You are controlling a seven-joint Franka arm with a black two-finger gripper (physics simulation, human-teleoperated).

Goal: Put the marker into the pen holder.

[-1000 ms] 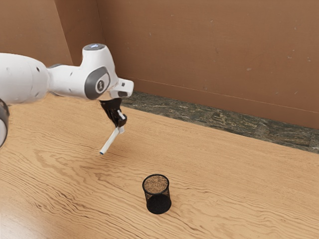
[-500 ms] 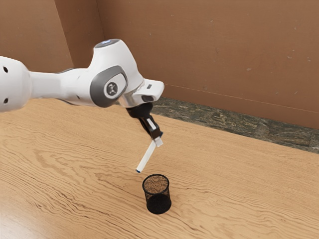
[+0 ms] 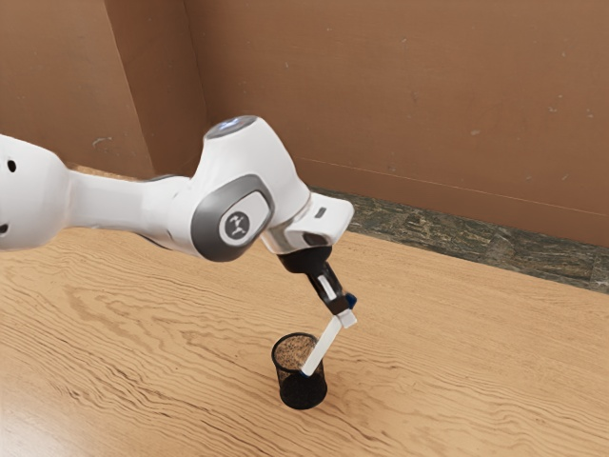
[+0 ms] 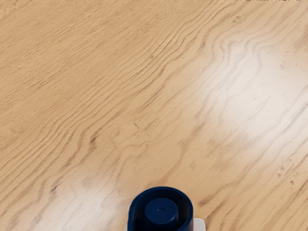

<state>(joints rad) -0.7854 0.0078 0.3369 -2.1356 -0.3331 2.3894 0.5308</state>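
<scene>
Tool (image 3: 343,312) clamped on the marker (image 3: 323,347), I hold it slanting, blue end (image 4: 161,210) uppermost. Its lower end, below my tool, overlaps the holder (image 3: 303,391)'s rim; whether it is inside, I cannot tell. The holder stands upright on the tabletop (image 3: 457,381) beneath me.

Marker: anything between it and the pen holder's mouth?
Nothing visible between the marker and the pen holder. In the exterior view the marker, held in the pincer, slants across the mouth; can't tell if its lower end is inside or above.
</scene>
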